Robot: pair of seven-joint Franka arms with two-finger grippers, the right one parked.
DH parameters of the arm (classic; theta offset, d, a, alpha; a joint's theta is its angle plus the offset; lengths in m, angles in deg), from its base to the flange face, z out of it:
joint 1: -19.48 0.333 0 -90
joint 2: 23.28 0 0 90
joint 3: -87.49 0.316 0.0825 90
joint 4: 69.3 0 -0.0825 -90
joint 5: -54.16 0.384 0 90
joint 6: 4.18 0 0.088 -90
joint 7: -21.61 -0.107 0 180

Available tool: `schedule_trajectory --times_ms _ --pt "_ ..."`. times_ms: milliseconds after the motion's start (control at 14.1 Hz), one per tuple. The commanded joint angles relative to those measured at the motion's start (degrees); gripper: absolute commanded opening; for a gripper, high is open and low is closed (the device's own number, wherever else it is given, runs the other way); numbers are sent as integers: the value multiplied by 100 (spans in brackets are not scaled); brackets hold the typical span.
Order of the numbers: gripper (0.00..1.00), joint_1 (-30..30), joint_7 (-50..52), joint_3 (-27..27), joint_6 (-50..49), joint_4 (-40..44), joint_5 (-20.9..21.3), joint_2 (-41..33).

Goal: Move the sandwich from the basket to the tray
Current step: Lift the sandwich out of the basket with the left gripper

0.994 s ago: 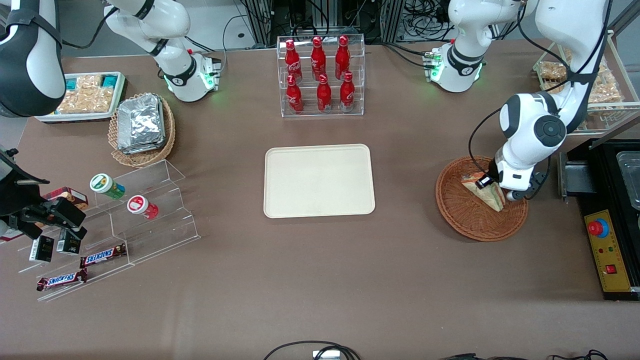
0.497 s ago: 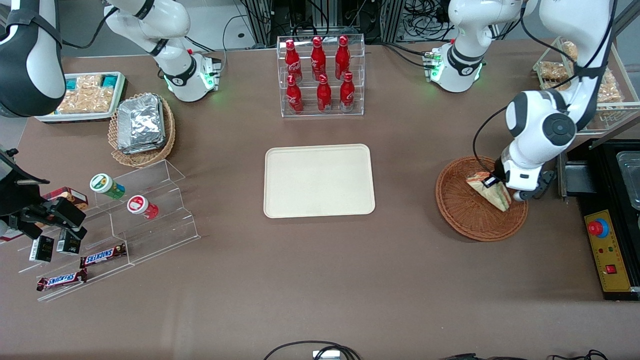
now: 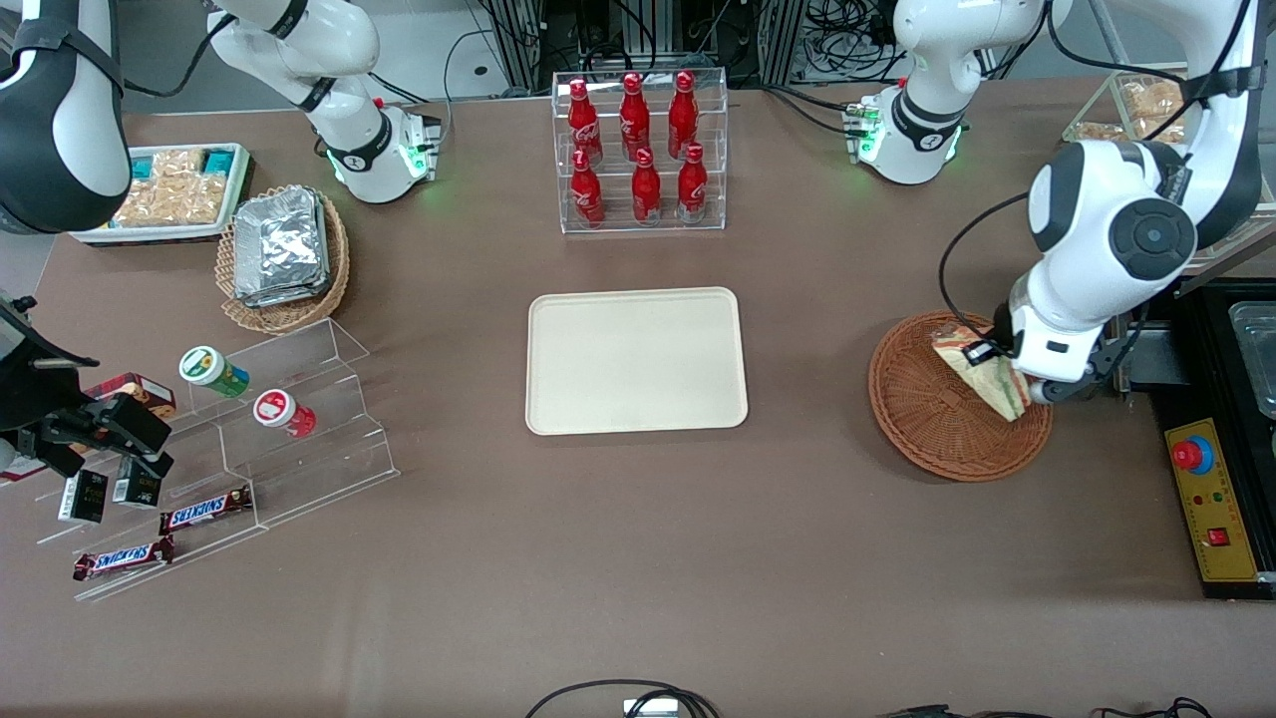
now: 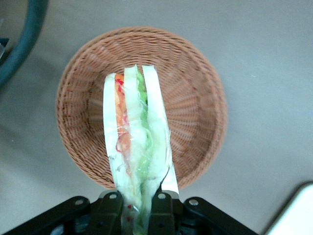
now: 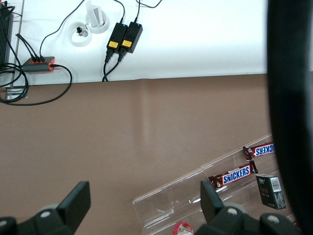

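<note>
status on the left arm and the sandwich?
Gripper shut on sandwich, above the basket. Sandwich lifted, not yet over tray. Nothing between basket and tray.

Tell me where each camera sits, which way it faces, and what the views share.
Front view: high above the table, looking down at the tray, the basket, and both arms; the pincer holds the sandwich over the basket.
Left wrist view: on the working arm, looking down past the pincer, shut on the sandwich, to the basket below.
Right wrist view: on the parked arm, facing the chocolate bars; its own fingers show.
Front and left wrist views share the sandwich and basket.
</note>
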Motion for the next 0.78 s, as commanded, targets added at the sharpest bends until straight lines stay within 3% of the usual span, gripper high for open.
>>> schedule_trajectory --times_ms 0,710 --pt "0 -8 453 -486 -296 386 -16 92" --pt "0 -78 499 -1374 -305 650 -16 285"
